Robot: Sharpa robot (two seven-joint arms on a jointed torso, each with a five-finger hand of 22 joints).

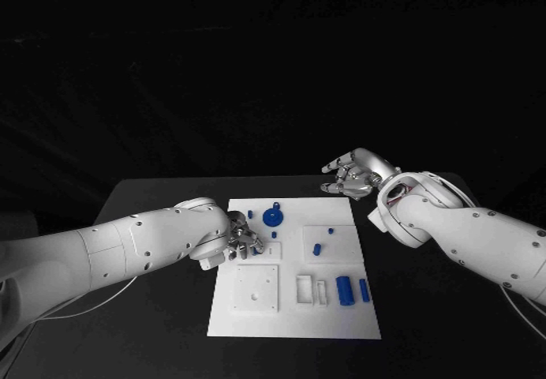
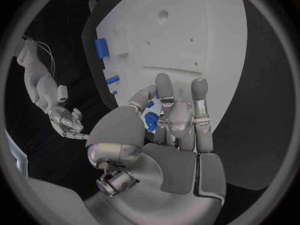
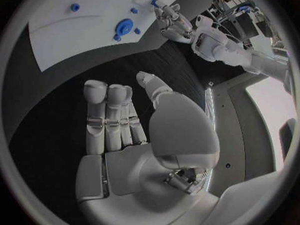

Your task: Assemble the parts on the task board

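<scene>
Left arm: glossy white shell, entering from the left edge of the head view and bent across the matte black counter (image 1: 159, 197). Left hand (image 1: 233, 243): silver metal with grey pads, lying over the left margin of the task board, palm down. In the left wrist view the fingers (image 2: 199, 102) reach flat over the board, and a small blue part (image 2: 150, 120) sits between the thumb and the nearest finger; it is most likely pinched between them.

Task board (image 1: 353, 324): flat white rectangular plate, smooth, centre of the frame, carrying raised square blocks and shallow rectangular recesses. Round blue disc part (image 1: 273, 216) with a small knob: upper middle of the board, just right of the left hand. Small blue peg (image 1: 275, 234): below the disc. Short blue piece (image 1: 317, 249): on a square block, centre right. Two blue cylinders (image 1: 344, 289), upright in the picture, side by side: lower right of the board.

Right arm: white shell, entering from the right edge. Right hand (image 1: 355, 175): silver, raised beyond the board's upper right corner, above the counter. Its fingers (image 3: 103, 117) are bent, close together, thumb apart, and hold nothing.
</scene>
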